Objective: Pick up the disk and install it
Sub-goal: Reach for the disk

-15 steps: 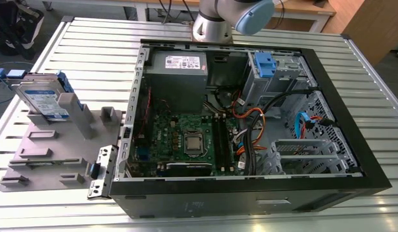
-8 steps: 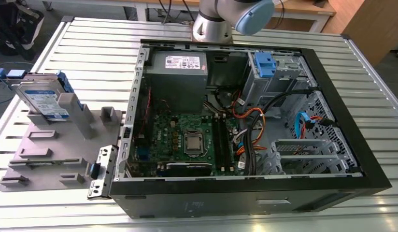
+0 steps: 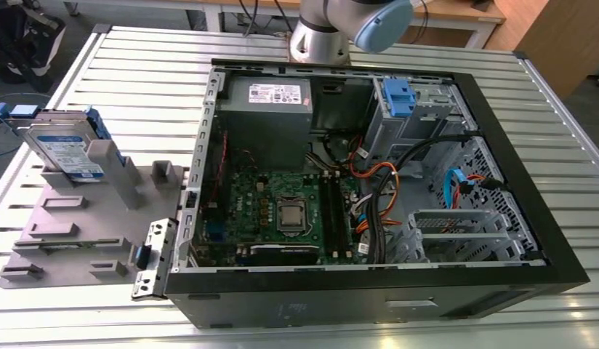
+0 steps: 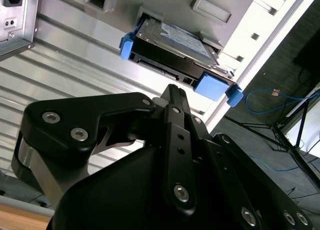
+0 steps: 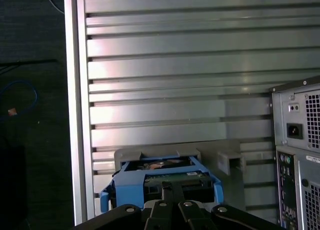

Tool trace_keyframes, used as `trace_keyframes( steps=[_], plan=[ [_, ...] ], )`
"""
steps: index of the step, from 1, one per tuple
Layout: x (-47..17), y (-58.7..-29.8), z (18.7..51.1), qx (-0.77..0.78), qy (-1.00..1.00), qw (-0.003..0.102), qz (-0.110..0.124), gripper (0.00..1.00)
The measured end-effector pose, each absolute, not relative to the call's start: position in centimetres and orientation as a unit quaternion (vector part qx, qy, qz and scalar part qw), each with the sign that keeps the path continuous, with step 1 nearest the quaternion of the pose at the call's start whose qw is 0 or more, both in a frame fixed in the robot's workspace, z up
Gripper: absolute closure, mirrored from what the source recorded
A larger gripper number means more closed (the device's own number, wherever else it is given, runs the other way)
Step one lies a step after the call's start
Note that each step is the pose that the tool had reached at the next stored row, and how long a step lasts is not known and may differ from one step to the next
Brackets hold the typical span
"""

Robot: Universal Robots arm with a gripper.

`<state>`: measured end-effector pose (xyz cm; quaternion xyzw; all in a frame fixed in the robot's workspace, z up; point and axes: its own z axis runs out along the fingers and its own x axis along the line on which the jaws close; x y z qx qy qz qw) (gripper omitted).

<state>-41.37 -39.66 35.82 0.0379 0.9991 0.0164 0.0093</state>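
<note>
Silver arm (image 3: 317,40), black screw-studded gripper (image 4: 173,93)

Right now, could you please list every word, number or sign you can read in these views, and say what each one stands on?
No text can be read here.
Label on the disk: print too small to read.
White sticker on the power supply: print too small to read.
Motherboard: markings too small to read.

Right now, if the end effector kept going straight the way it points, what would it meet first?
Most likely the disk, which sits straight ahead of the end effector in both wrist views; the depth between them is unclear.
</note>
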Motion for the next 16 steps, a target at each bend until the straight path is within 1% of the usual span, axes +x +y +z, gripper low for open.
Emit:
trace_keyframes(
  steps=[16],
  plan=[
    [-41.4,-40.8,35.8,0.038,0.999,0.009,0.015,0.89]
  ],
)
